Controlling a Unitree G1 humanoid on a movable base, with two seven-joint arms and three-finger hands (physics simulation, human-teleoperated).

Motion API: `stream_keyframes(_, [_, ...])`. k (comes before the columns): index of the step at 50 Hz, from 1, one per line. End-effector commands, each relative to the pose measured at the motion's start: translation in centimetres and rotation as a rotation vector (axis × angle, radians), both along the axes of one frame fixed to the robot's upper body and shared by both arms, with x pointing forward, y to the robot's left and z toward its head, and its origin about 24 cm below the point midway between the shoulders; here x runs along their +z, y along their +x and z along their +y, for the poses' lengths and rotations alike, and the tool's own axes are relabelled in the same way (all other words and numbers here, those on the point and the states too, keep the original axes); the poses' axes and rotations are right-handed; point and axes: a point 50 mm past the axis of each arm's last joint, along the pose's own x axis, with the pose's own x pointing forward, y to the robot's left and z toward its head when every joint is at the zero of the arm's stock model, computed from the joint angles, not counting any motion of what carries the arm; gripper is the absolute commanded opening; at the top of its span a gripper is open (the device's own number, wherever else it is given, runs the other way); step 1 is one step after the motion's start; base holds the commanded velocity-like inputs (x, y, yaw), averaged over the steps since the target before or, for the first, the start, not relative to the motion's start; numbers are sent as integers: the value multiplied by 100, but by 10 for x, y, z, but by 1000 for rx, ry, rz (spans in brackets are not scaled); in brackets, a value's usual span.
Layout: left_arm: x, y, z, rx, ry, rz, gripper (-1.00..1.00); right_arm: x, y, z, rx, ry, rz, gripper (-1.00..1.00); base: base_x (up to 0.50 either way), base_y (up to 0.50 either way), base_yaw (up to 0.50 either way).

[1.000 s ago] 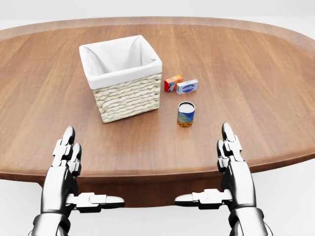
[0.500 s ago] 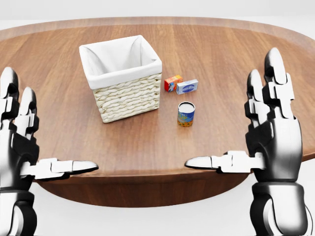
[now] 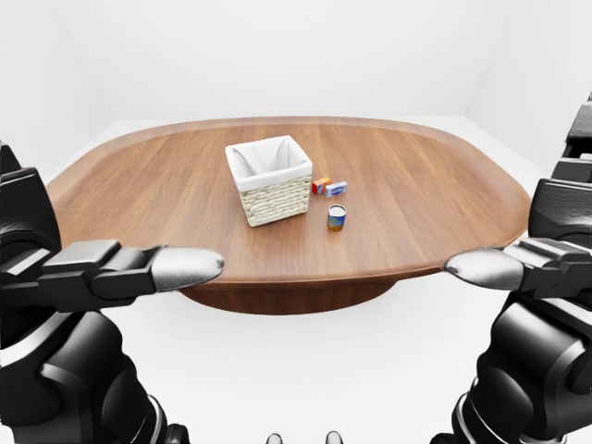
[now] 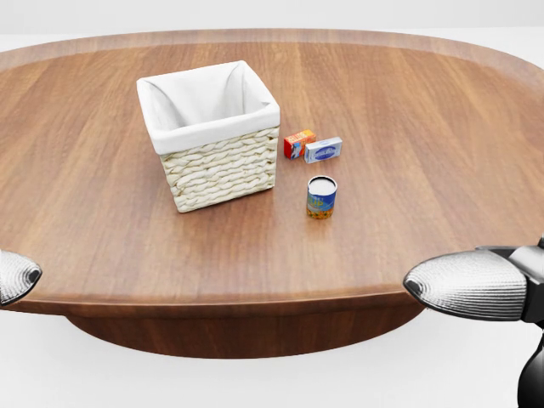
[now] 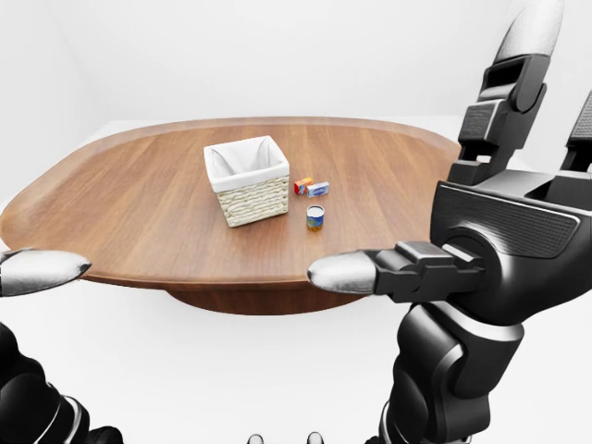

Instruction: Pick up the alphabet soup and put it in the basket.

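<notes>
While both hands have climbed out of the head view's middle since a second ago, nothing on the table (image 4: 442, 127) has shifted: camera steady, objects as they were. Reads as arms being raised and readied, reach not yet begun.

Table: large wooden oval, fills the head view.

Right hand (image 5: 504, 227): big in the right-eye view, palm raised, fingers extended upward, thumb jutting toward view left. Spread and empty. Only the thumb tip shows at the head view's right edge.

Left hand (image 3: 88, 268): low left in the left-eye view, thumb pointing toward view right, fingers mostly cropped; what shows is unclenched, holding nothing.

Basket (image 4: 212, 132): woven, white liner, upright, left of centre, empty as far as visible.

Alphabet soup (image 4: 321, 197): small can, upright on the table, near the basket's lower right corner but apart from it.

Blue-white box (image 4: 324, 150) and orange box (image 4: 298, 143): touching or nearly so, just above the can in the head view.

Judgement: right hand sits nearer the can; whole pick remains ahead.
</notes>
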Motion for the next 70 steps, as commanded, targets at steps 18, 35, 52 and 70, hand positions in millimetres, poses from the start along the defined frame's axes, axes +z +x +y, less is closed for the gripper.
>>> stream_keyframes(18, [2,-9,-4,-19,1,-36,100,1,-6,6,27,-9,-16,100,0,0,0])
stream_keyframes(35, [2,-9,-4,-18,2,-37,100,1,-6,7,24,-13,-18,100,0,0,0])
stream_keyframes(52, [5,-11,-5,-27,17,-60,100,3,-11,4,27,14,-42,100,32,0,0])
stream_keyframes(70, [3,-10,-8,-46,21,-45,100,-4,-6,12,39,-41,1,100,50,0,0])
